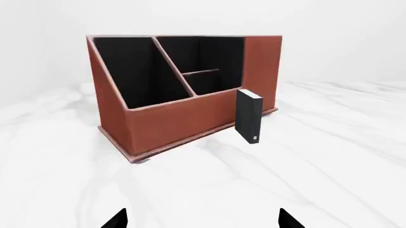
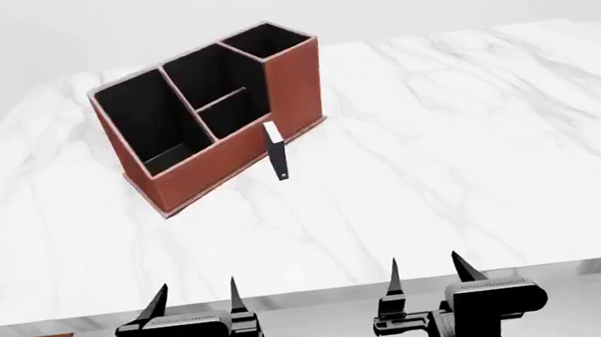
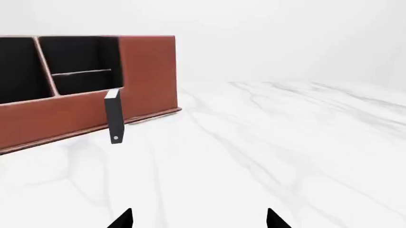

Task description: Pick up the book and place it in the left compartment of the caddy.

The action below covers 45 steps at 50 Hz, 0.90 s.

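White marble with grey veining covers the tabletop [image 2: 479, 140], and a plain pale wall rises behind it. On that marble the book [image 2: 277, 151] stands upright on its end, a small thin volume with a black cover, white page edges showing along its top, and a tiny pale dot low on its spine. It is just in front of the caddy's long low front wall, near the tall end section; whether it touches the wall cannot be told. In the left wrist view the book [image 1: 249, 116] shows both its spine and one broad black cover, while in the right wrist view the book [image 3: 113, 116] appears as a narrow strip.

Behind it sits the caddy [image 2: 233, 152], a reddish-brown box with pale edge trim, a black interior and a sloped top, set at an angle to the table edge. Its left compartment [image 2: 150, 126] is the widest section, deep and bounded by a slanted rim.

Both arms hover at the near table edge, well apart from the book. The left gripper [image 2: 196, 303] and the right gripper [image 2: 428, 275] each have their fingers spread with nothing between them.
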{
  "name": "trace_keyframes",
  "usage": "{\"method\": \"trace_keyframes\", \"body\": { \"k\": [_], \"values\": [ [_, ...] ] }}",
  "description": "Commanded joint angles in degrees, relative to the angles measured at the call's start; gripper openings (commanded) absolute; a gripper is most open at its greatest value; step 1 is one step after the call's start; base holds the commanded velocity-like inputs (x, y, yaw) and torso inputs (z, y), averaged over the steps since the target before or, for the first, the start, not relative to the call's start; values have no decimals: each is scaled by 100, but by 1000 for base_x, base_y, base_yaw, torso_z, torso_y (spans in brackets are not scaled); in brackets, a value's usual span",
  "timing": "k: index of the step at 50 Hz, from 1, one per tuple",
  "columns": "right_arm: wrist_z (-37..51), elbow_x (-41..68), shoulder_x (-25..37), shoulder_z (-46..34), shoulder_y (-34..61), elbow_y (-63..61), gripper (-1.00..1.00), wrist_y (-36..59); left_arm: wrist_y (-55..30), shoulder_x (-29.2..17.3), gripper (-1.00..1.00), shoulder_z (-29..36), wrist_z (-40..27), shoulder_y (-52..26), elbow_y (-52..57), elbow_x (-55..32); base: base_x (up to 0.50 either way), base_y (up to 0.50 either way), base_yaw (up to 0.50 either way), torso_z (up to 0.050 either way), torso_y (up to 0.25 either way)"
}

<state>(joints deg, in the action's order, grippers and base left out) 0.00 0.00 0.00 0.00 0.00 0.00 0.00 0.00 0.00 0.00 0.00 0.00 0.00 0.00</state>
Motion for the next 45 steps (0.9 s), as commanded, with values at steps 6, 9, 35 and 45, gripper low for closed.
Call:
{"method": "trace_keyframes", "body": {
  "k": [6,9,35,45],
  "values": [
    [157,266,211,-193,28,-192,100,314,-169,-205,100,221,-130,-2,148,-291,0,0,0,0,0],
    [186,331,254,-225,13,-191,100,303,-182,-233,100,221,-234,-14,112,-336,0,0,0,0,0],
    [540,268,492,-569,-125,-124,100,-3,87,-475,100,542,-468,8,-96,-404,0,432,0,0,0],
    [598,305,564,-673,-84,-16,100,-22,158,-542,100,627,-534,20,-112,-457,0,300,0,0,0]
  ]
}}
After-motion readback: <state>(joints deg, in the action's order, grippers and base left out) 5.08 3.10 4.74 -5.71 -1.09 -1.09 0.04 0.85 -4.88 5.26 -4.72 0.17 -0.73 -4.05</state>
